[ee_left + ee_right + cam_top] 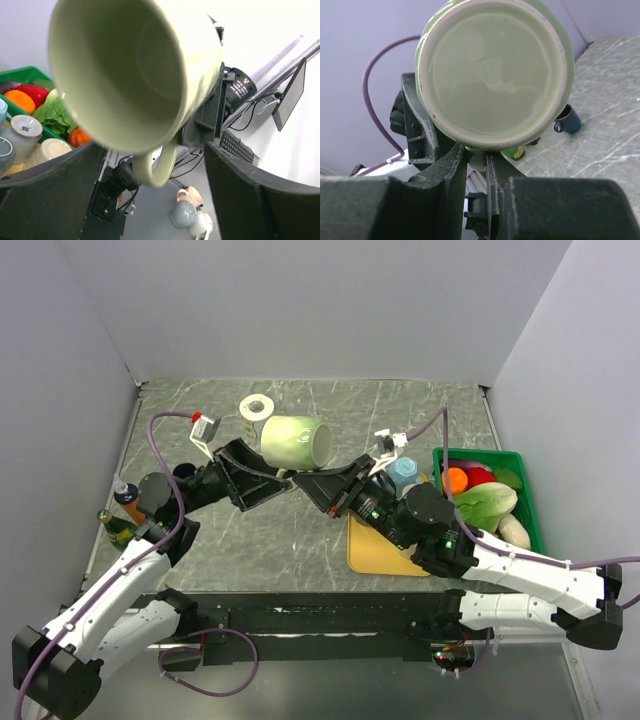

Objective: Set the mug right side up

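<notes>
The pale green mug (295,440) hangs in the air above the table, lying on its side. Its open mouth (125,75) faces my left wrist camera and its flat base (492,70) faces my right one. My right gripper (476,167) is shut on the mug's handle (480,161), which points down under the body. My left gripper (155,195) is open, its two dark fingers (50,200) spread wide below the rim, apart from the handle (155,170) between them. In the top view the left gripper (278,476) and the right gripper (308,484) meet tip to tip under the mug.
A green crate (528,480) of vegetables stands at the right, beside a yellow board (372,550) and a blue-grey cup (404,472). A tape roll (257,407) lies behind the mug. Bottles (125,502) stand at the left edge, with a dark blue cup (568,120) nearby.
</notes>
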Motion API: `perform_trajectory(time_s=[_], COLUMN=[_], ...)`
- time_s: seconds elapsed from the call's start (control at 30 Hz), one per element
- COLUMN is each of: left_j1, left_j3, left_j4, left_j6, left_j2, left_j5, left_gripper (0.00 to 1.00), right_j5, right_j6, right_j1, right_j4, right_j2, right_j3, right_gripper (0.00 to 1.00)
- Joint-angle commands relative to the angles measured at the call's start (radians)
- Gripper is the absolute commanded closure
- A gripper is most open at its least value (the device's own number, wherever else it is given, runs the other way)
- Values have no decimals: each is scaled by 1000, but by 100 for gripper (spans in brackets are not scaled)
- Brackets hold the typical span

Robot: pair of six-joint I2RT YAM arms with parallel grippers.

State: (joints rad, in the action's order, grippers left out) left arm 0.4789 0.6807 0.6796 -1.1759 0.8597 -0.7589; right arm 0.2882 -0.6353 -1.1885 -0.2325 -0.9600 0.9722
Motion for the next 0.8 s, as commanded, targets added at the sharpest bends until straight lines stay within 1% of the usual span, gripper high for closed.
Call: perform_trajectory(time_s=[0.0, 0.03, 0.13, 0.2, 0.23, 0.4, 0.43, 0.5, 0.53, 0.6, 0.63, 0.7, 0.73, 0.77], left_j1=[12, 12, 12, 12, 12, 12, 13, 13, 13, 13, 13, 13, 13, 15], left_j3=[34, 34, 34, 34, 36, 39, 40, 46, 57, 63, 65, 66, 66, 74], left_j4=[38, 35, 32, 31, 26, 8, 11, 8, -3, -28, -28, -31, -43, -61], left_j6=[1, 4, 9, 9, 10, 42, 47, 65, 73, 93, 94, 97, 102, 119], left_j2=[-16, -19, -22, -25, -28, -44, -45, -41, -39, -36, -34, -31, -31, -34], left_j5=[32, 30, 26, 21, 18, 6, -8, -26, -31, -30, -30, -22, -16, 12], left_gripper=[17, 24, 33, 37, 41, 51, 56, 63, 70, 76, 83, 92, 99, 99], right_j5=[-50, -53, -57, -52, -52, -35, -35, -37, -35, -40, -41, -47, -44, -34], right_j6=[-7, -7, -9, -7, -6, -1, -3, 0, -1, 2, 5, 16, 17, 22], right_j1=[3, 3, 3, 4, 3, 3, 4, 3, 3, 4, 3, 3, 4, 3], right_j4=[-180, -185, -186, -188, -188, -183, -186, -185, -185, -189, -189, -174, -168, -147], right_j2=[3, 0, 3, 10, 13, 35, 37, 40, 41, 38, 38, 32, 27, 24], right_j3=[20, 19, 16, 8, 3, -9, -12, -15, -17, -21, -21, -12, -10, -9], right_gripper=[100, 100, 100, 100, 100, 100, 100, 100, 100, 100, 100, 100, 100, 100])
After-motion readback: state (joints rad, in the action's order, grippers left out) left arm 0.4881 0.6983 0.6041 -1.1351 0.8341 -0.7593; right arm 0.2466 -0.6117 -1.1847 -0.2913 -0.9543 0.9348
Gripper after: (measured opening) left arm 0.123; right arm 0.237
